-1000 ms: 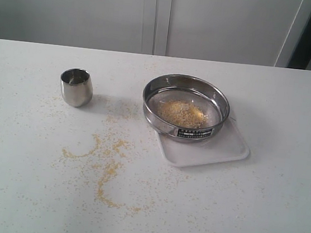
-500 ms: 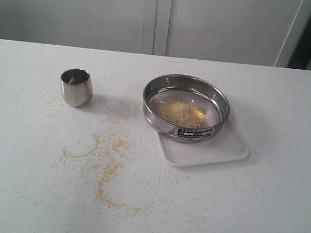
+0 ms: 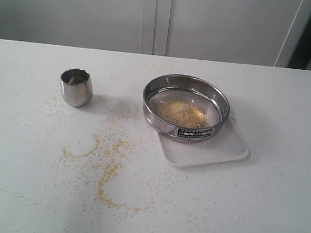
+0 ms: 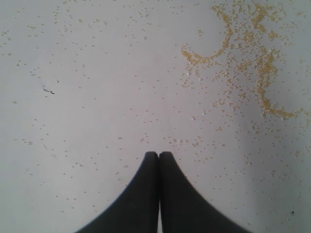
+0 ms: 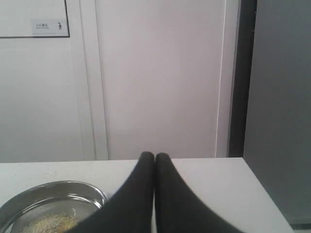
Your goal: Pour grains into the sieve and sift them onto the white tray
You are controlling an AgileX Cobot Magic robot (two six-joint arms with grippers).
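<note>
nothing moved — sieve (image 3: 156,116) on white tray (image 3: 222,149), grains (image 3: 182,113) inside

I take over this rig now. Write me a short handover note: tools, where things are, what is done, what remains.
Left tool: shut, empty, over the table.
Right tool: shut, empty, near the sieve.
The sieve sits on the white tray; a heap of grains lies in it.
Steel cup stands apart; spilled grains on the table.
Done: pouring. Left: sifting, apparently.
</note>
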